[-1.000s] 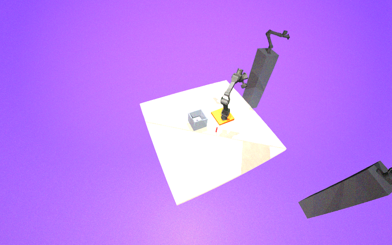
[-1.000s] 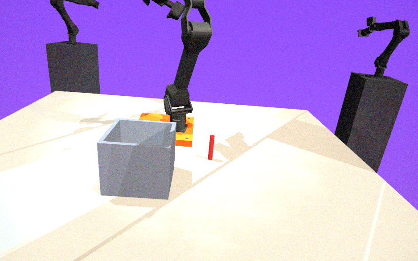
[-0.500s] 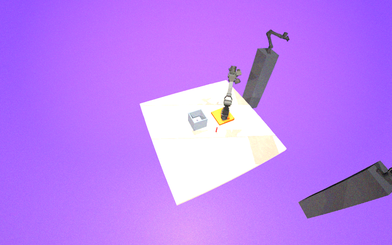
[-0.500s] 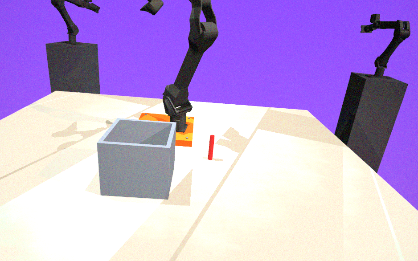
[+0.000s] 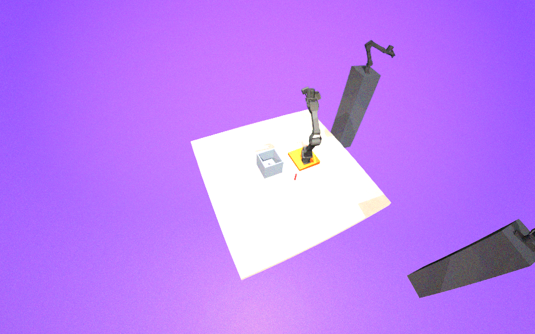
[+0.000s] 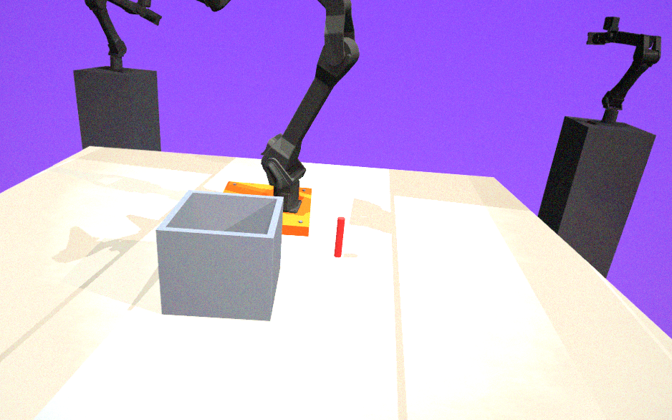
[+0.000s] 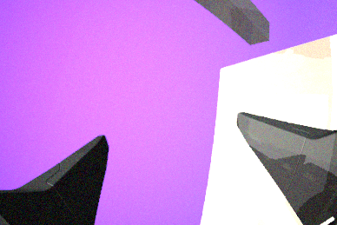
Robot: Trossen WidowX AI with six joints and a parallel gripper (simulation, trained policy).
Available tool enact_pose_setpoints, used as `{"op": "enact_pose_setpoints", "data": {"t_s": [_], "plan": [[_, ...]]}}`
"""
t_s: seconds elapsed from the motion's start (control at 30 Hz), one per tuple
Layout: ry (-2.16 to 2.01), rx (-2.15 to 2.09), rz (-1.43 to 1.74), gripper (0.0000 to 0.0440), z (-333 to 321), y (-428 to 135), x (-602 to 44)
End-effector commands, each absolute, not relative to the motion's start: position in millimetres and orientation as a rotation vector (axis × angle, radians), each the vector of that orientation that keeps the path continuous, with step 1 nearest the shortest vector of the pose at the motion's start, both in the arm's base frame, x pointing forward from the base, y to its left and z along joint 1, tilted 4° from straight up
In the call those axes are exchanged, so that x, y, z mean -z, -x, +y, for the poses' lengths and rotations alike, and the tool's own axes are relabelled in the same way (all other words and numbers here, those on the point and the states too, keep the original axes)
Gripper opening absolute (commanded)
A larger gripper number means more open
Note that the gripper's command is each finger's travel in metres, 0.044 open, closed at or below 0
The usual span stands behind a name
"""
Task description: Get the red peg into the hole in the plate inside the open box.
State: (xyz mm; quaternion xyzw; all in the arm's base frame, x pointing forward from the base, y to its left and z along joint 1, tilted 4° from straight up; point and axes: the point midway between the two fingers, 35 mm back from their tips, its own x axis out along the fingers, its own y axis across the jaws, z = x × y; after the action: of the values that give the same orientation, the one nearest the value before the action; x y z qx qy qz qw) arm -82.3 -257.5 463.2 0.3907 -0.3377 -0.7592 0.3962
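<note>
The red peg (image 5: pixel 295 176) (image 6: pixel 339 237) stands upright on the table, to the right of the box in the exterior view. The grey open box (image 5: pixel 274 170) (image 6: pixel 216 274) stands on the table. In the top view a pale plate (image 5: pixel 272 161) with a small dark hole shows at its bottom. My gripper (image 7: pixel 174 130) is open, with nothing between its fingers. It is high up and well away from the peg and the box, on the far side of the arm's base in the top view. In the exterior view its fingers are out of view.
My arm's base stands on an orange plate (image 5: pixel 300 166) (image 6: pixel 296 229), beside the box and the peg. Two dark pedestals (image 5: pixel 355 103) (image 5: pixel 473 257) (image 6: pixel 117 109) (image 6: pixel 597 188) with other arms stand off the table. The table (image 5: pixel 236 215) (image 6: pixel 328 355) carries shadows.
</note>
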Motion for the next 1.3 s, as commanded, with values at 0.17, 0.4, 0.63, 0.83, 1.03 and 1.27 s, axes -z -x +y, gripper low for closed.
{"op": "enact_pose_setpoints", "data": {"t_s": [0.17, 0.4, 0.63, 0.83, 1.03, 1.27], "plan": [[-1.084, 1.674, -0.859, 0.044, -260.6, 25.6, -476.9], [-1.187, 1.495, -0.825, 0.044, -257.6, -18.1, -478.8], [-1.301, 1.337, -0.767, 0.044, -250.2, -59.7, -475.1], [-1.405, 1.221, -0.7, 0.044, -240.9, -93.3, -467.8], [-1.507, 1.119, -0.622, 0.044, -228.8, -125.1, -458.2], [-1.621, 1.015, -0.518, 0.044, -210.6, -159.2, -445.7]]}}
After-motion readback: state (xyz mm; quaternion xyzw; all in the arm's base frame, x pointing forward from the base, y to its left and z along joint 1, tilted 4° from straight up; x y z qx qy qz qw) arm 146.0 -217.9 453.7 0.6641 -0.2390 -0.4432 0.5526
